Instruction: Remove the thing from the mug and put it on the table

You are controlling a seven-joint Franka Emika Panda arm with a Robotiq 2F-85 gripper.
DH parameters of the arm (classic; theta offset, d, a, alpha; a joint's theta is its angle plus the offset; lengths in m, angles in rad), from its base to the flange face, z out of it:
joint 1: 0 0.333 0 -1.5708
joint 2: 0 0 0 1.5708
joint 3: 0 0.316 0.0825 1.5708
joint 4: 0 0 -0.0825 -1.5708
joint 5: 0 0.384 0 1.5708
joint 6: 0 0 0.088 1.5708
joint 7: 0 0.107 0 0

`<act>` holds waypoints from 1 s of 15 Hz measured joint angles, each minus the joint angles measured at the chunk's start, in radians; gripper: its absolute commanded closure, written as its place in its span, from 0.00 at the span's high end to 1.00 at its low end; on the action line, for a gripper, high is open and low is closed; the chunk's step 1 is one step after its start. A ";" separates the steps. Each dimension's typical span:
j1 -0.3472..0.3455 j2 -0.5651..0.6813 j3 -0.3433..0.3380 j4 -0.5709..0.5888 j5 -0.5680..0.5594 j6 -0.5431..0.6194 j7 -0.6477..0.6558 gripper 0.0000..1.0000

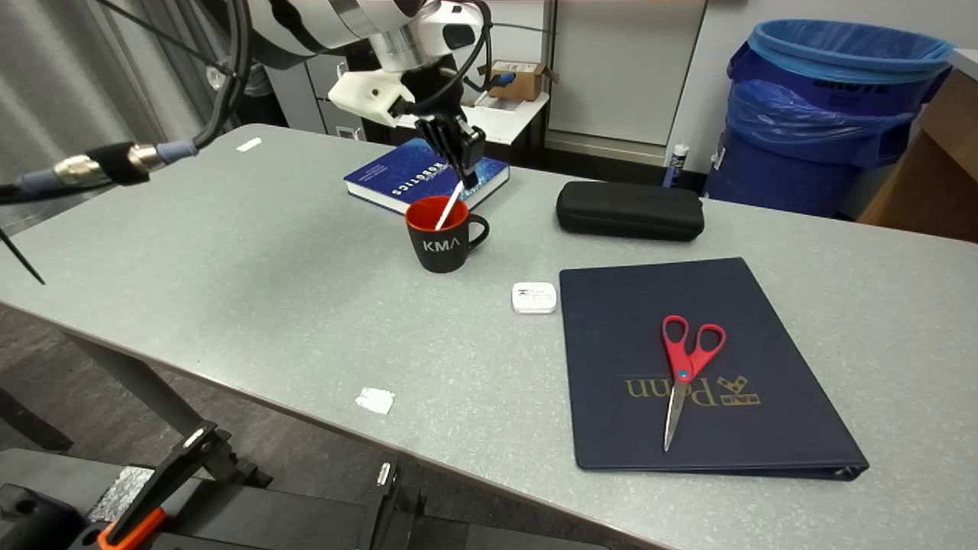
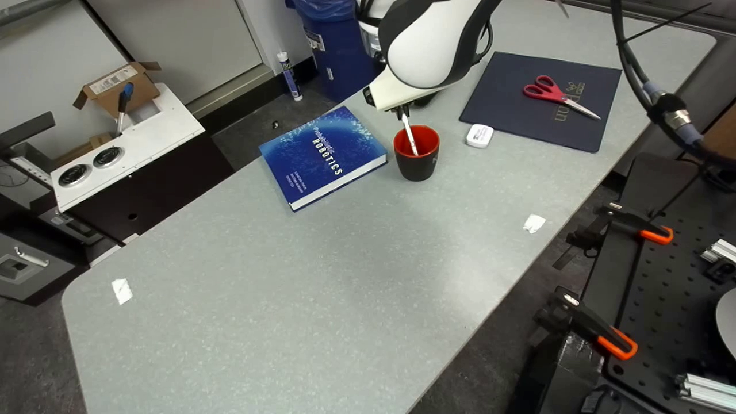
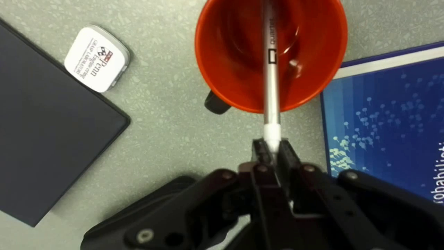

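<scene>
The thing is a thin whitish-grey pen-like stick (image 1: 449,207); it also shows in an exterior view (image 2: 409,137) and in the wrist view (image 3: 271,80). It leans in the black mug (image 1: 439,248) with red inside, its lower part within the mug (image 2: 417,168). The mug (image 3: 312,62) stands upright on the light-grey table (image 1: 321,267). My gripper (image 3: 274,147) is closed around the stick's white upper end, just outside the mug's rim. The gripper also shows above the mug in an exterior view (image 1: 464,179). In another exterior view the arm mostly hides it.
A blue book (image 2: 322,155) lies close beside the mug. A white tin (image 1: 534,298), a long black case (image 1: 630,210) and a dark folder (image 1: 634,305) lie on the table. Red-handled scissors (image 1: 682,370) lie on the folder.
</scene>
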 measured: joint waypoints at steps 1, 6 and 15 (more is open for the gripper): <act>0.002 -0.017 -0.007 -0.011 -0.002 0.019 0.000 0.03; 0.009 -0.195 -0.044 -0.138 -0.076 0.118 -0.007 0.03; -0.033 -0.146 0.209 -0.181 0.164 0.050 -0.345 0.03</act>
